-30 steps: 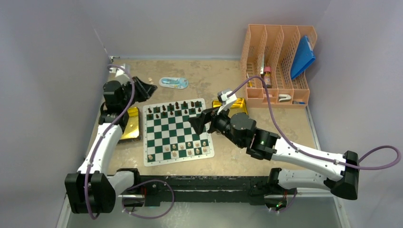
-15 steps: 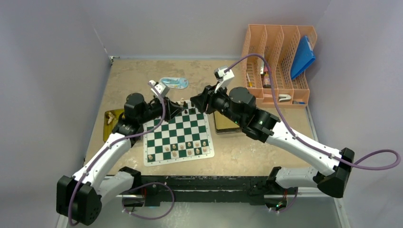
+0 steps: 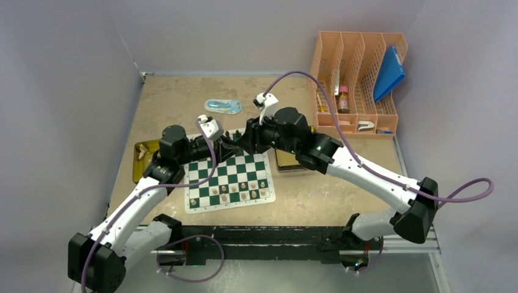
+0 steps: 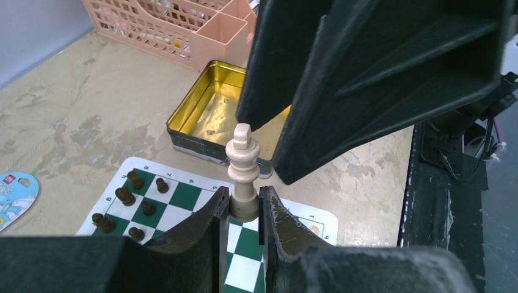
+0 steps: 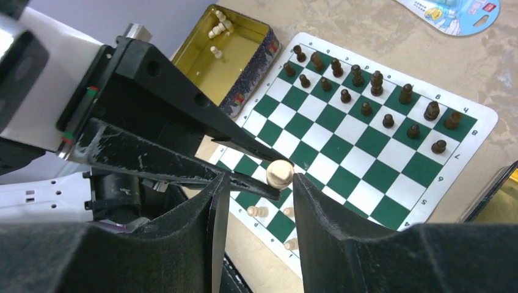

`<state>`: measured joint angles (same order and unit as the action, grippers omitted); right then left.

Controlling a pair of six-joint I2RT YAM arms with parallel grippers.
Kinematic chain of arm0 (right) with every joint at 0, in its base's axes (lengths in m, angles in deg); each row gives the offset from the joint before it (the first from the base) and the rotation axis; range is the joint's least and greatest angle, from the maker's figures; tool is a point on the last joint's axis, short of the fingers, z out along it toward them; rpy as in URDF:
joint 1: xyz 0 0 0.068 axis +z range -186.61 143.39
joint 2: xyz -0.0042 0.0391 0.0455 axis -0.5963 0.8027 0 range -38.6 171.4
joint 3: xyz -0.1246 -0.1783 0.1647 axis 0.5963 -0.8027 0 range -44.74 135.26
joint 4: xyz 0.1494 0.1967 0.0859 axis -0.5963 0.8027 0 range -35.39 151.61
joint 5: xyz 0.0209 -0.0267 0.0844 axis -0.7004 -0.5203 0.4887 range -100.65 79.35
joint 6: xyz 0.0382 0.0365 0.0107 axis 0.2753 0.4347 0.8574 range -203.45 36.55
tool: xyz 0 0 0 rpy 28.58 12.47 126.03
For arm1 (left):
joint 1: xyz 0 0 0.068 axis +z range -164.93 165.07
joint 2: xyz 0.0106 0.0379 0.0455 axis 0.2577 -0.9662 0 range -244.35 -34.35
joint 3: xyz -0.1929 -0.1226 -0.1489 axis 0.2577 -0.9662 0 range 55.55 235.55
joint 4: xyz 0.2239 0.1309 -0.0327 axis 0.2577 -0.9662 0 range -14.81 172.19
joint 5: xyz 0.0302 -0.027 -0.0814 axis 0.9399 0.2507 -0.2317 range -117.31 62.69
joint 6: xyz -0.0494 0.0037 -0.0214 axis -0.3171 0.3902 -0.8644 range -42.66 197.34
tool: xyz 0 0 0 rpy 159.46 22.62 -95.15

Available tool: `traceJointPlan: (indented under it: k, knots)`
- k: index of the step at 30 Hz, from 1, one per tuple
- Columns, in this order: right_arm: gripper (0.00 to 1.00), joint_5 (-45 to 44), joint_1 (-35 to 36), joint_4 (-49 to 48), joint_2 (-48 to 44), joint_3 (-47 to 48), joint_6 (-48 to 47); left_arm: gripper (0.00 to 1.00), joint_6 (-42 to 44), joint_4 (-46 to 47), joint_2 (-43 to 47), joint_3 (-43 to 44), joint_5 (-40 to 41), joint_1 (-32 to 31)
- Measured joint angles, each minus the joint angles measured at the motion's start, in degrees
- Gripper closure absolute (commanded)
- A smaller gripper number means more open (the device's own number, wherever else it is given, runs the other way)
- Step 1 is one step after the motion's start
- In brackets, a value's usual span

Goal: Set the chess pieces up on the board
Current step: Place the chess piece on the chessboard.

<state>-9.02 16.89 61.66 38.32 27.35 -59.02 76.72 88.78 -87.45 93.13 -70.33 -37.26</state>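
My left gripper is shut on the base of a cream king and holds it upright above the far edge of the green-and-white board. My right gripper is open, tip to tip with the left one. The king's top shows between its fingers, close to the right one. In the top view both grippers meet over the board's far side. Dark pieces stand in two rows on the far side. Several cream pieces stand near the front edge.
A gold tin with a few cream pieces lies left of the board. A second gold tin lies to its right. A pink desk organiser stands at the back right. A blue packet lies behind the board.
The left arm swung from behind the board's far left corner to over its far edge, carrying the king. The right arm moved a little leftward and farther back and met it there.
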Motion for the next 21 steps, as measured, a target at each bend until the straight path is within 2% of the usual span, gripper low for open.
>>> traceJointPlan:
  k: [5, 9, 14, 17, 19, 21]
  knots:
    - [0.57, 0.0, 0.0, 2.2, 1.8, 1.7, 0.0, 1.00, 1.6, 0.0, 0.3, 0.0, -1.8, -0.2]
    - [0.65, -0.6, -0.2, 3.1, 1.8, 1.7, 0.0, 1.00, 2.3, 0.0, 0.3, 0.0, -3.2, -0.2]
    - [0.83, -0.4, -0.3, 3.3, 1.8, 1.7, -0.1, 0.99, 3.0, 0.0, 0.3, 0.0, -4.0, -0.3]
    - [0.88, -0.4, -0.3, 3.2, 1.7, 1.7, -0.5, 0.94, 3.1, -0.2, 0.3, 0.0, -4.0, -0.3]
    - [0.89, -0.3, -0.3, 2.5, 1.3, 1.0, -0.5, 0.83, 2.9, 0.0, 0.3, 0.0, -3.7, -0.3]
    - [0.90, -0.3, -0.3, 1.1, 0.2, -0.7, -0.6, 0.76, 2.8, -0.2, 0.3, 0.0, -3.6, -0.3]
